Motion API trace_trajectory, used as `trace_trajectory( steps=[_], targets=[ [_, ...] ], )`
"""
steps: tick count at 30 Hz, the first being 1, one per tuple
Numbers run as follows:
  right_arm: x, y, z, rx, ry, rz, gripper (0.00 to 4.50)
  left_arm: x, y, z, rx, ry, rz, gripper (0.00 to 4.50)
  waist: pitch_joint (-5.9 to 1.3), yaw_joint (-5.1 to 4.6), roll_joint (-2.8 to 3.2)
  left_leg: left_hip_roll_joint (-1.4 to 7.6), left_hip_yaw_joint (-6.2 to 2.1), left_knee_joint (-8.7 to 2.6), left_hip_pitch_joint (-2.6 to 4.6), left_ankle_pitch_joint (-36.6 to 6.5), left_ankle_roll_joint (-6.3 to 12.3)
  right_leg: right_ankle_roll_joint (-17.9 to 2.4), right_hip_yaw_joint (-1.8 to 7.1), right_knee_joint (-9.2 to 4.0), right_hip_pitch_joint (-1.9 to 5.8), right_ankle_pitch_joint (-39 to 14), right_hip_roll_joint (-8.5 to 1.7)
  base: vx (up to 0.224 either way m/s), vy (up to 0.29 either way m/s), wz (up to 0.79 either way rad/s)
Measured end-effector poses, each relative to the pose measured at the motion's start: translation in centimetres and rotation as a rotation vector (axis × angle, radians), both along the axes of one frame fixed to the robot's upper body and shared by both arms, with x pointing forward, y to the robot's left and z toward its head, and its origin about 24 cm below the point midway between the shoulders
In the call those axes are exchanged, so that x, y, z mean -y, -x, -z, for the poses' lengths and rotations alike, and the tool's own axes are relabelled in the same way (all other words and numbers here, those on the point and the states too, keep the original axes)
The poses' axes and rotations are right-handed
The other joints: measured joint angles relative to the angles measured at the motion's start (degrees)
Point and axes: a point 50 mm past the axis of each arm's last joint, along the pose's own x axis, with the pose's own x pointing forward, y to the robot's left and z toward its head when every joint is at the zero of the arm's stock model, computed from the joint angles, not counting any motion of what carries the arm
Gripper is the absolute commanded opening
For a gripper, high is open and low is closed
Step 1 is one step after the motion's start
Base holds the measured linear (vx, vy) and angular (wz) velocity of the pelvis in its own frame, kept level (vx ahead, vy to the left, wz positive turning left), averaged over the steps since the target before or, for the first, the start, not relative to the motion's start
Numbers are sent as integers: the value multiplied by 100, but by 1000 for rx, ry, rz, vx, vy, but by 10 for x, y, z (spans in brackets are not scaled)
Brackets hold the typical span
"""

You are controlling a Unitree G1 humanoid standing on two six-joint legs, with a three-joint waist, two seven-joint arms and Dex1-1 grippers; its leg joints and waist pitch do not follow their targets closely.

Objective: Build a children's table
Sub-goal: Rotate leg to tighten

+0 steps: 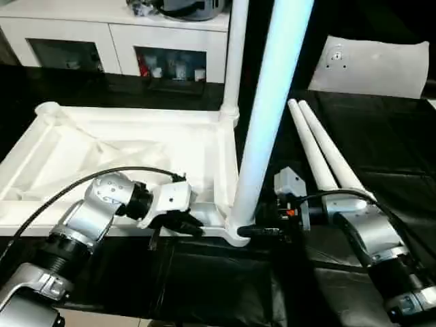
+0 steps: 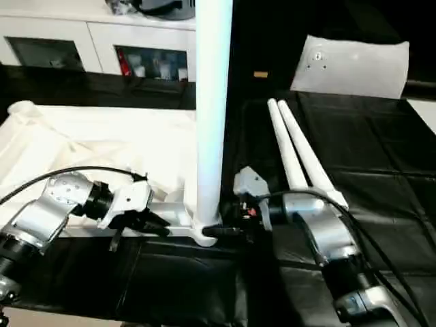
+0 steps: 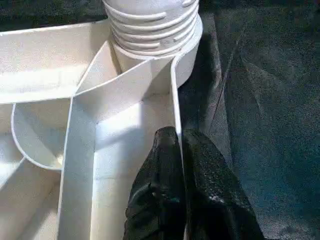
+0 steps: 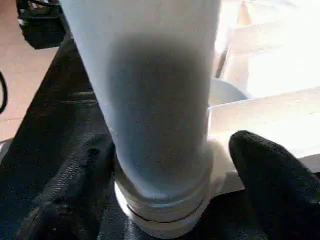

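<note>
Left pincer (image 3: 181, 150) clamped on tabletop (image 1: 102, 146) rim; right pincer (image 4: 165, 165) open around leg (image 1: 269, 122), frame centre. Threads exposed: a nudge could cross-thread or tip it.

Left gripper (image 1: 194, 228) shut, fingers (image 3: 170, 200) pinched together, forearm angled inward, right gripper (image 4: 170, 170) spread wide, fingers (image 4: 270, 185) apart, wrist level

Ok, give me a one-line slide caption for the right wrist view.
Right end effector straddling the base of an upright leg seated in the tabletop's corner socket.
</note>
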Motion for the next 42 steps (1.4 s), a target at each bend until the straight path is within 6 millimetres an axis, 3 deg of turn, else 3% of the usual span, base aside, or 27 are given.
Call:
trace_trajectory(
  steps=[11, 21, 26, 30, 34, 41, 42],
  targets=[
    [-6, 4, 6, -45, -13, -44, 278, -2, 1, 0, -10, -10, 20, 0, -1, -5, 0, 2, 0, 2, 2, 0, 0, 0, -2, 4, 0, 0, 0, 0, 0, 0],
    [-7, 9, 11, -92, -65, 15, 269, -2, 2, 3, -36, 31, -41, 0, -6, 6, 11, 2, 0, 4, 11, 0, -1, 0, -3, 5, 10, 0, -2, 0, 0, 0],
    [-11, 5, 21, -87, -132, 312, 269, 5, -5, 9, -36, 94, -284, 0, -6, -41, 16, -5, 1, 8, 57, 0, -2, -21, 10, 9, 35, 13, -5, 0, 0, 0],
    [-20, -8, 25, -78, -160, 616, 268, 23, -10, 14, -31, 147, -482, 0, -6, -227, 16, -7, 2, 6, 68, 4, -8, 0, 14, -1, 25, 2, -5, 0, 0, 0],
    [-31, -18, 25, -64, -169, 835, 268, 42, -14, 16, -25, 180, -632, 0, -6, -304, 15, -6, 0, 0, 69, 4, -8, 2, 12, 0, 19, 6, -3, 0, 0, 0],
    [-45, -34, 18, -49, -145, 1061, 268, 70, -16, 14, 36, 184, -780, 0, -6, -334, 15, -8, 0, -16, 54, 3, -9, -13, 11, -24, 15, 28, -1, 0, 0, 0],
    [-45, -34, 18, -49, -151, 1077, 303, 72, -16, 13, 47, 179, -777, 0, -6, -325, 15, -8, 0, -26, 51, 2, -9, -10, 7, -31, 13, 26, -1, 0, 0, 0]
  ],
)
